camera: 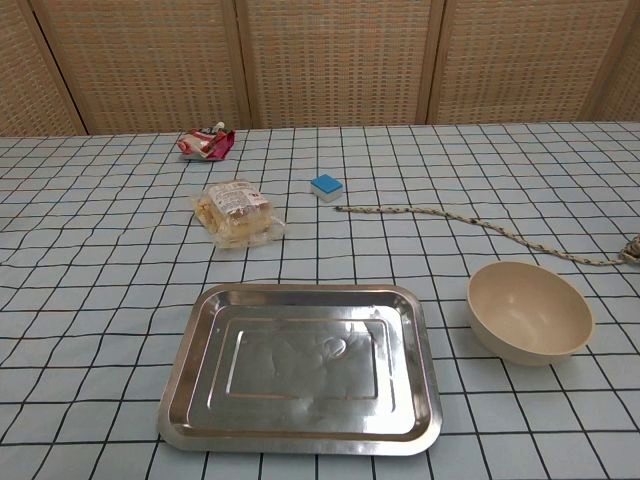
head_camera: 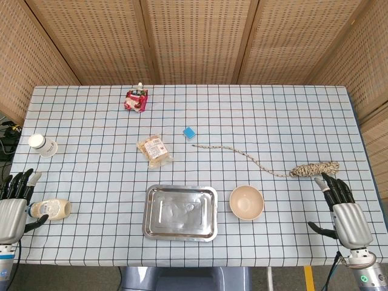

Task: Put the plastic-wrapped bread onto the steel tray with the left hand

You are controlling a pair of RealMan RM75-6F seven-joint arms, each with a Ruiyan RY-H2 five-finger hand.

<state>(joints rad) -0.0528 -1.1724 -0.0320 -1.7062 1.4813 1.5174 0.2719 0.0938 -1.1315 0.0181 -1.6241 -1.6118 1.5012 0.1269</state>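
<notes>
My left robot hand (head_camera: 15,209) is resting at the near left edge of the checkered surface (head_camera: 91,121), fingers spread and holding nothing, with a toppled bottle (head_camera: 53,210) lying just beside it. My right robot hand (head_camera: 345,212) is sitting at the near right edge, fingers loosely apart and empty, its fingertips close to the coiled end of a rope (head_camera: 315,169). The wrapped bread (camera: 236,211) is lying on the surface beyond the steel tray (camera: 300,432), apart from it. A bowl (camera: 530,312) is standing just right of the tray.
</notes>
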